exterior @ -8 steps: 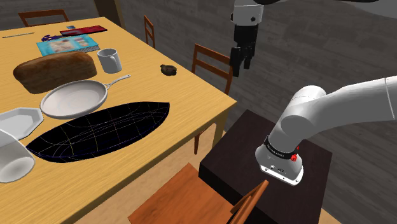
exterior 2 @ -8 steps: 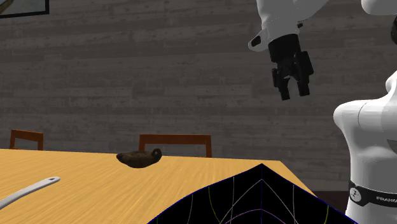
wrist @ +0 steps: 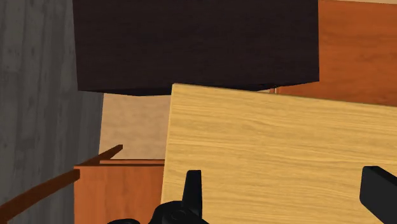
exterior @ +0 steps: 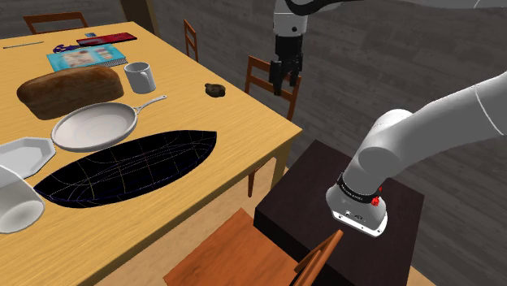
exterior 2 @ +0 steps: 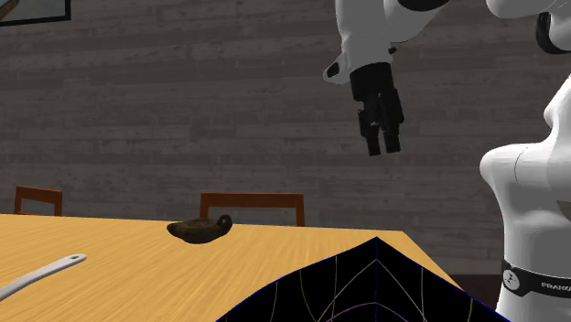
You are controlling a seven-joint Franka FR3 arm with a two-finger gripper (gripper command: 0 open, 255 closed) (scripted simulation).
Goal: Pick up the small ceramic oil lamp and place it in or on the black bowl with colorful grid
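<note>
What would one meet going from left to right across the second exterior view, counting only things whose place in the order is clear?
grey pan handle → dark oil lamp → gripper → arm's white trunk

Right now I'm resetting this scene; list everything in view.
table: one, light wood, centre
oil lamp: one, dark brown, table's far edge
gridded bowl: one, black, table's near side
frying pan: one, pale grey, beside the bowl
mug: one, white, beyond the pan
bread loaf: one, brown, beside the mug
magazine: one, blue, far end
book: one, red, far end
dish: one, white, by the pan
vessel: one, white, lower left
chairs: four, reddish wood, around table
stand: one, dark, beside the table
arm: one, white, on stand
pincer: one, black, open, above the table's edge
</note>
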